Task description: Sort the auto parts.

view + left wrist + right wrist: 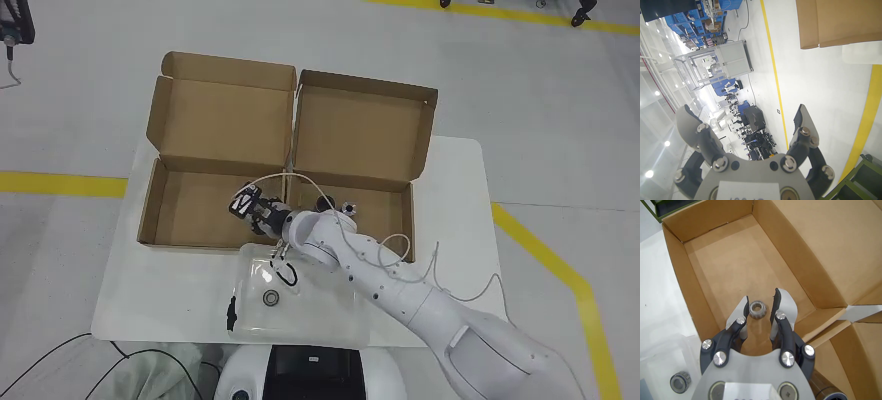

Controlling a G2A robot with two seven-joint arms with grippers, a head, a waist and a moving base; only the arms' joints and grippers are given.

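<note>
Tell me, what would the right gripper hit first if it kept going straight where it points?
Probably the small ribbed metal ring between the right gripper's open fingers, then the cardboard box floor; depth is unclear.

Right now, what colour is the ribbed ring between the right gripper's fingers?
The ribbed metal ring is dull grey, clearest in the right wrist view.

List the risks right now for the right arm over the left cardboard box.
1. The roller bearing sits between the open right gripper's fingers, close to one of them. A slanted retreat could knock or roll it.
2. The gripper seems low inside the cardboard box. Swinging back toward the second bearing in the clear tray could catch the box wall and shift the box.
</note>
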